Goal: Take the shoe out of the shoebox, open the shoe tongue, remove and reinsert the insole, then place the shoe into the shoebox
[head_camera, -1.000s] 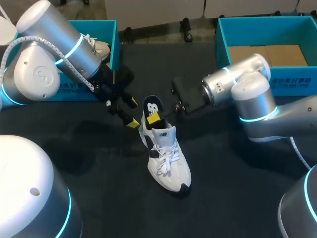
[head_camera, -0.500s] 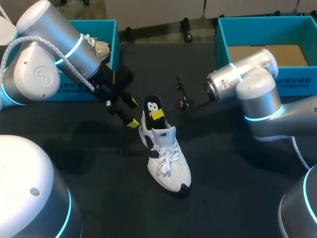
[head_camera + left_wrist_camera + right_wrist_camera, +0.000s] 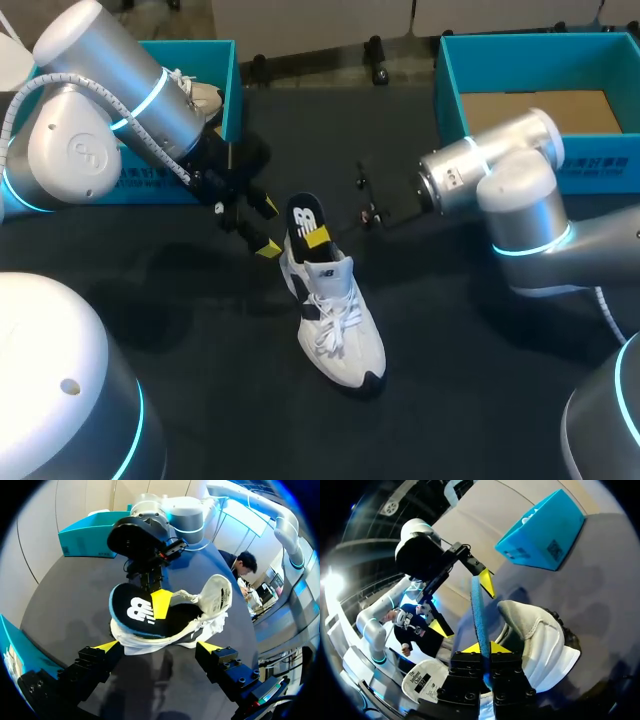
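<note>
One change: right arm point(image 3: 500, 180) rightward.

Shoe point(image 3: 340, 330) white, black trim, white laces. Insole point(image 3: 307, 212) black, white logo, blue edge. Shoeboxes point(image 3: 447, 80) teal, the right one brown inside; table point(image 3: 200, 330) black.

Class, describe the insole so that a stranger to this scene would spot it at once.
On the dark table, find the white shoe in the middle. Rising from its heel opening is the insole, pinched by the right gripper: the only black, blue-edged flat piece, with a white logo.
</note>
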`<action>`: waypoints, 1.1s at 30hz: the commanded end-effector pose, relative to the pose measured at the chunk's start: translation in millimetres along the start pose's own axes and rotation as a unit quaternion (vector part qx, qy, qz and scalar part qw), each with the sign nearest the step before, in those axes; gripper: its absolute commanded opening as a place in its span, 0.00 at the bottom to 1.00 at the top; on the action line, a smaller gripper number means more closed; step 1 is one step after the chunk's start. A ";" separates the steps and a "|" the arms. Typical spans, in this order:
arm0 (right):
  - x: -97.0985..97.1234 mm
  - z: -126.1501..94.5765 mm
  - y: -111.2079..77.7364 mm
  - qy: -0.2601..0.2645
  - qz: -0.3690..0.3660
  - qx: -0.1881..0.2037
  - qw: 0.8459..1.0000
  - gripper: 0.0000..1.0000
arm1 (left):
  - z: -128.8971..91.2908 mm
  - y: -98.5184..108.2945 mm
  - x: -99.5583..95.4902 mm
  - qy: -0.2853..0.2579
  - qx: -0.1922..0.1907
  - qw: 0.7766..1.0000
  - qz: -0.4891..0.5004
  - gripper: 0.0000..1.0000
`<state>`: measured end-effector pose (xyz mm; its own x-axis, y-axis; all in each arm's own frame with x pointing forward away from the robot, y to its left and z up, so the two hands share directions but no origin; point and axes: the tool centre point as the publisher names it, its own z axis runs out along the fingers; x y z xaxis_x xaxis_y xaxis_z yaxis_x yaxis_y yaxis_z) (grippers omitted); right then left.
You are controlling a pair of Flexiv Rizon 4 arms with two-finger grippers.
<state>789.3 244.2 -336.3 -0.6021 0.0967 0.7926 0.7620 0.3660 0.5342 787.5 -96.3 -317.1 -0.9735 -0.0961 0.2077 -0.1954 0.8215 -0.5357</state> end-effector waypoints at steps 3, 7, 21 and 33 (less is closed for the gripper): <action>-7.6 5.8 1.7 0.014 0.014 0.026 0.999 0.00 | 0.0 0.1 0.0 0.000 -0.001 1.000 0.000 1.00; -3.7 8.2 -7.7 0.020 0.029 0.029 0.999 0.00 | 0.0 0.1 0.0 0.000 -0.001 1.000 0.000 1.00; 7.9 16.0 -35.7 0.021 0.065 0.017 0.998 0.00 | 0.0 0.1 0.0 0.000 -0.001 1.000 0.000 1.00; 6.7 2.7 -14.1 -0.005 0.038 0.023 0.999 0.24 | 0.0 0.1 0.0 0.000 -0.001 1.000 0.000 1.00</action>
<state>770.8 243.7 -344.4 -0.5446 0.1276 0.8289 0.7967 0.3876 0.4638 787.5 -96.4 -317.2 -0.9735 -0.0961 0.2077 -0.1953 0.8215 -0.5357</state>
